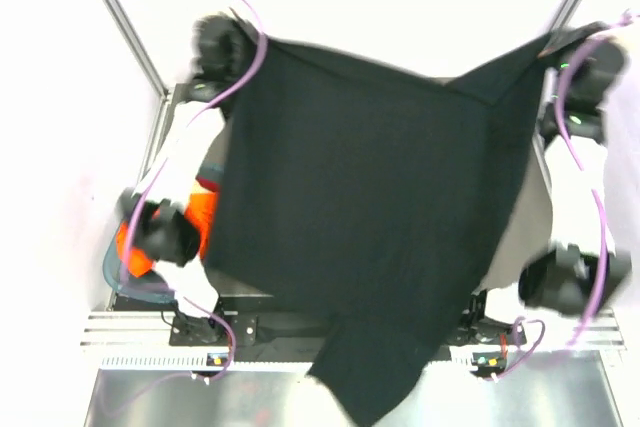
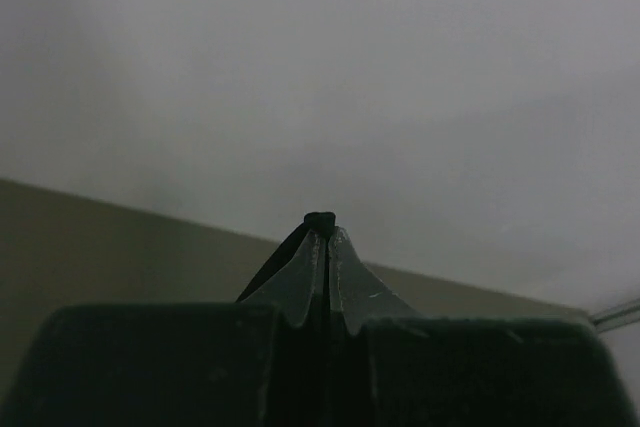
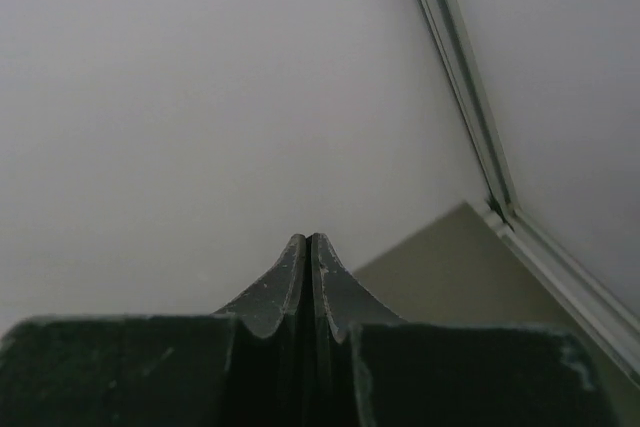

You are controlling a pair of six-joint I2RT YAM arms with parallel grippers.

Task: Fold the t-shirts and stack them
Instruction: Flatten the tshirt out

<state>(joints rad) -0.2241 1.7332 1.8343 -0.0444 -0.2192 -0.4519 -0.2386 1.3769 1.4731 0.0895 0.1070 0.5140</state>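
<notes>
Jaws on both arms are pinching shut on black t-shirt (image 1: 370, 217) corners, holding it spread aloft, likely for laying flat.

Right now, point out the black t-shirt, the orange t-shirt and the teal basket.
black t-shirt (image 1: 370, 197): top external view, middle of the spread cloth.
orange t-shirt (image 1: 204, 217): top external view, exposed patch.
teal basket (image 1: 112, 272): top external view, left rim.

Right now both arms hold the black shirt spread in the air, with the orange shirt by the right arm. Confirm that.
Wrong side: the top view shows the orange shirt by the left arm. Both arms do hold the black shirt spread in the air.
</notes>
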